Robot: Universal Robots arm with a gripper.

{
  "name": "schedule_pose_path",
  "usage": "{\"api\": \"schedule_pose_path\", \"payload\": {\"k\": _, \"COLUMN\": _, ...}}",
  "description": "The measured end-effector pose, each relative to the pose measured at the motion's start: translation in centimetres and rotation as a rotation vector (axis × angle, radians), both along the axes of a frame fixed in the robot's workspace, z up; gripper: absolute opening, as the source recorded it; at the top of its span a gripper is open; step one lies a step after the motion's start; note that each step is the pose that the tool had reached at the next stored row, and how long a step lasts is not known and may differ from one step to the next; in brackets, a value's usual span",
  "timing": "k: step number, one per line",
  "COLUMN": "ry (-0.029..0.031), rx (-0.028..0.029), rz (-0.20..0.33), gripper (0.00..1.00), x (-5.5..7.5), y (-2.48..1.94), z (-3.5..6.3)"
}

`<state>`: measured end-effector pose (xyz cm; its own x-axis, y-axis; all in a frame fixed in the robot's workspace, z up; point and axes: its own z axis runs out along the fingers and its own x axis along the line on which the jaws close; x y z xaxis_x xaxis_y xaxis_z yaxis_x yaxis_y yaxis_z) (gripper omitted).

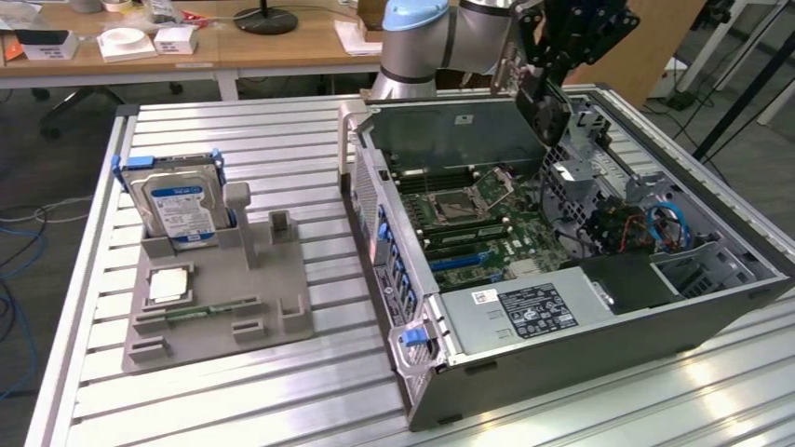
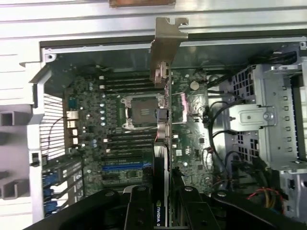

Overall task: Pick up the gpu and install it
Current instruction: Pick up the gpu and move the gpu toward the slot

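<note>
Wrist view, and the claw (image 2: 160,194) is clamped on the gpu (image 2: 162,120), one black finger (image 2: 138,203) on each side of the card. We see the card edge-on, its silver bracket (image 2: 166,43) at the far end, and it lines up across the motherboard (image 2: 115,129), just beside the CPU socket (image 2: 139,112). A blue slot (image 2: 122,166) lies on the board near the claw.

In the exterior view the claw (image 1: 545,74) hangs over the far side of the open case (image 1: 559,326) with the gpu (image 1: 541,116) pointing down into it, above the motherboard (image 1: 478,223). Well off to the exterior view's left, a hard drive (image 1: 181,205) stands upright in a grey holder (image 1: 267,307) on the counter (image 1: 261,130).
</note>
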<state>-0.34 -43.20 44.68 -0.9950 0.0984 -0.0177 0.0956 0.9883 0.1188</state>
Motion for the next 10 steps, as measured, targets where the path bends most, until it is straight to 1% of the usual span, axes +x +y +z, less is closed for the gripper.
{"api": "schedule_pose_path", "payload": {"k": 1, "ry": 0.0001, "rx": 0.0004, "rz": 0.0, "gripper": 0.26, "x": 0.21, "y": 0.0, "z": 0.0}}
{"api": "schedule_pose_path", "payload": {"k": 10, "ry": 0.0001, "rx": 0.0005, "rz": 0.0, "gripper": 0.26, "x": 0.22, "y": 0.0, "z": 0.0}}
